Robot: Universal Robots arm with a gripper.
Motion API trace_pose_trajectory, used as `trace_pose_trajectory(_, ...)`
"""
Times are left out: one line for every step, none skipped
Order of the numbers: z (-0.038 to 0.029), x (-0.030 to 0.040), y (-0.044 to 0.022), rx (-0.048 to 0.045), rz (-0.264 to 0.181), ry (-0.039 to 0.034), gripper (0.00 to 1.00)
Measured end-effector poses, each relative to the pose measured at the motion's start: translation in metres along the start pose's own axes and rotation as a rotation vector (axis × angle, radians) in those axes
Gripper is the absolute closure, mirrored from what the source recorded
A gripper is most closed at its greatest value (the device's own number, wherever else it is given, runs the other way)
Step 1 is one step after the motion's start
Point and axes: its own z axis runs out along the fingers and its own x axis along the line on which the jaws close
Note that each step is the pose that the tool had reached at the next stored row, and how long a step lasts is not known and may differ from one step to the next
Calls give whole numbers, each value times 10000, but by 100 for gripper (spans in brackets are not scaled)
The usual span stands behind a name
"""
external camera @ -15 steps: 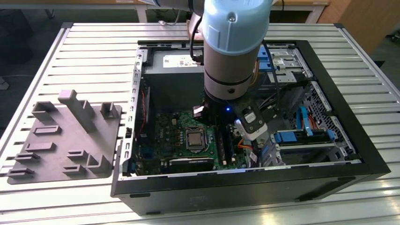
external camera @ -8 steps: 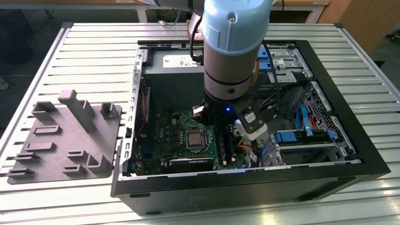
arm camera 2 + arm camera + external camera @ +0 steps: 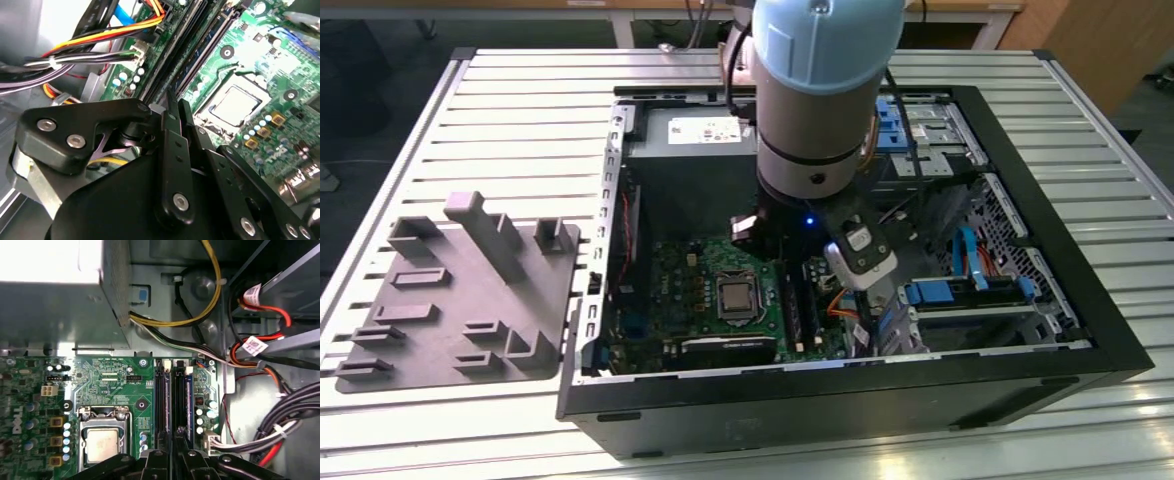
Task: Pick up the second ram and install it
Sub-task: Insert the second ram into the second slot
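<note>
Black gripper (image 3: 175, 460) fingers (image 3: 172, 150) stand close together over the memory slots (image 3: 175, 400), not yet closed on the top edge of the second ram (image 3: 178, 405), a thin dark stick standing on edge in a slot directly below the fingertips. Its long axis runs along the slot, away from the gripper toward the power supply (image 3: 55, 305) end of the green motherboard (image 3: 115, 385). Beside it lies the processor socket (image 3: 102, 442). Beyond, on the bench's far side from the case (image 3: 854, 400), the grey tray (image 3: 460, 300) stands apart.
</note>
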Motion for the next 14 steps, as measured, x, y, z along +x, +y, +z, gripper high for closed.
trace_pose_trajectory(-29, -2, 4, 3, -1, 0, 81)
trace_pose_trajectory(-55, -4, 8, 3, 0, -1, 81)
trace_pose_trajectory(-78, -6, 10, 6, 0, -2, 81)
trace_pose_trajectory(-96, -7, 12, 7, 0, -2, 81)
trace_pose_trajectory(-108, -8, 13, 5, 0, -3, 81)
trace_pose_trajectory(-116, -9, 14, 6, 0, -3, 81)
trace_pose_trajectory(-115, -9, 14, 3, 0, -4, 81)
trace_pose_trajectory(-115, -9, 14, 3, 0, -4, 81)
trace_pose_trajectory(-115, -9, 14, 3, 0, -4, 81)
trace_pose_trajectory(-117, -9, 14, 5, 0, -3, 81)
trace_pose_trajectory(-118, -9, 14, 5, 0, -3, 81)
trace_pose_trajectory(-118, -9, 14, 5, 0, -4, 81)
trace_pose_trajectory(-118, -9, 14, 5, 0, -3, 81)
trace_pose_trajectory(-118, -9, 14, 5, 0, -3, 81)
